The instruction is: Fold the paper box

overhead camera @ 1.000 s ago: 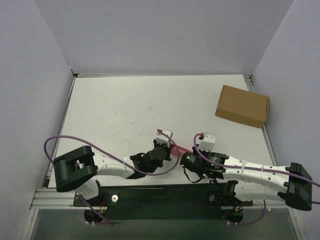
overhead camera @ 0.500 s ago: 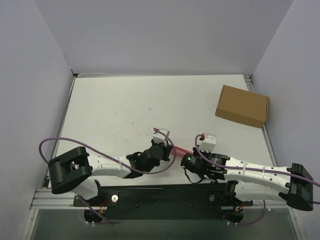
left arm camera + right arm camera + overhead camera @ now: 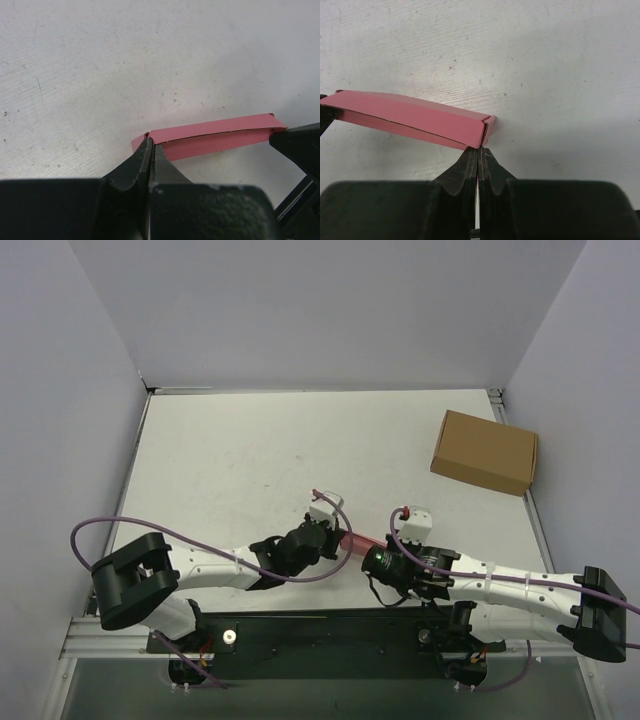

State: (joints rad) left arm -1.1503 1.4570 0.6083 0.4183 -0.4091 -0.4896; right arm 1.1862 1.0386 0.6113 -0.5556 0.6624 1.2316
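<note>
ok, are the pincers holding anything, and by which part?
Both hold the paper box: left pincer pinches one end, right pincer the opposite end.

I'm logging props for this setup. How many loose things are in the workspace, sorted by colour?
Pink-red: 1, the small pink-red thin-card paper box, pinched at its ends by the left pincer and the right pincer.
Brown: 1, the larger brown cardboard box, lying apart near the table's right edge.
Total: 2
</note>
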